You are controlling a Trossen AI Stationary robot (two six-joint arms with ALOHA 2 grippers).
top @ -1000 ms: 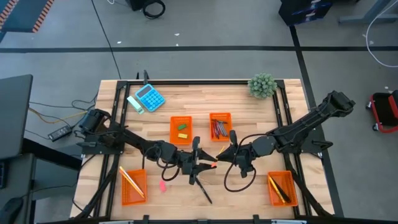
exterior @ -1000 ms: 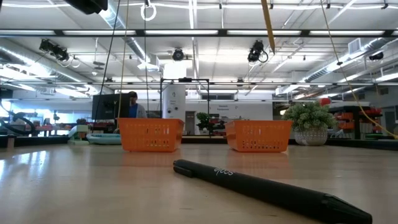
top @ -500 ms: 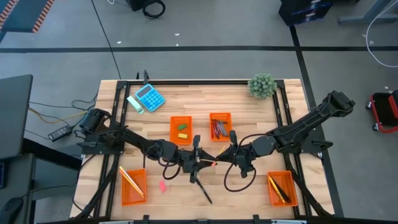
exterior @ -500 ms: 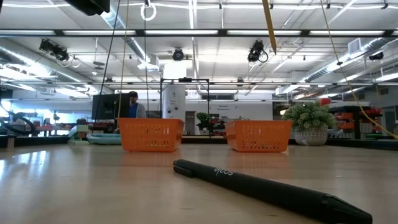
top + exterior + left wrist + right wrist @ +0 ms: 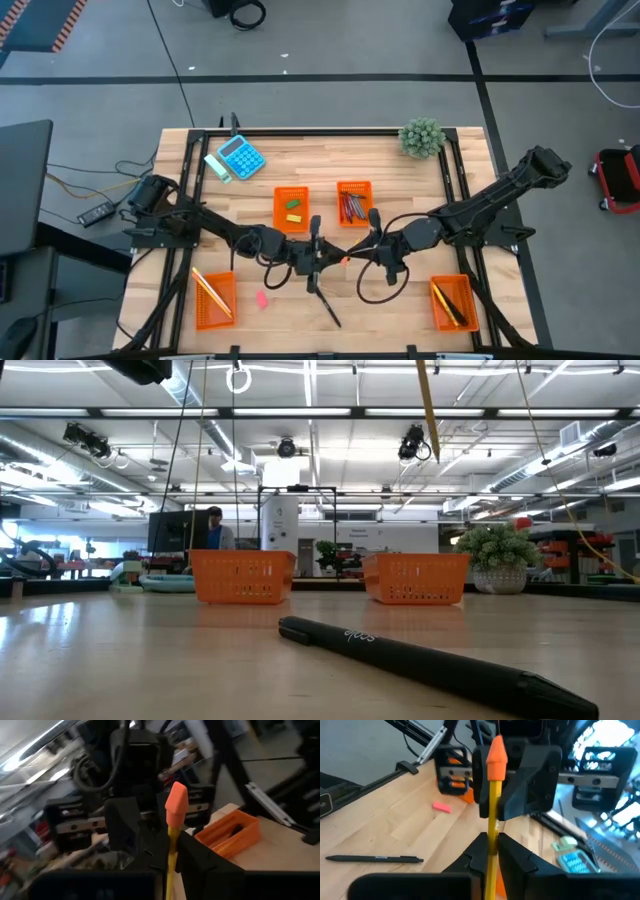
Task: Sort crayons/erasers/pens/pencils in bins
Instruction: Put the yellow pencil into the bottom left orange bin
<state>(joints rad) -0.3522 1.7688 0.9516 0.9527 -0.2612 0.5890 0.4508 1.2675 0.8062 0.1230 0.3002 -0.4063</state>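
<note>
While left pincer (image 5: 322, 263) has drawn together on yellow pencil (image 5: 493, 822) mid-bench, right pincer (image 5: 356, 257) stays clamped on its other end: handover underway, right release due, likely bound for left-front bin (image 5: 214, 299). Black pen (image 5: 430, 662) lies on bench (image 5: 400, 195); its lettering unreadable.

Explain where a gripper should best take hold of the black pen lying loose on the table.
Probably mid-barrel, coming straight down with fingers across its width: the pen lies flat, long and slim, with bare table on either side.
</note>
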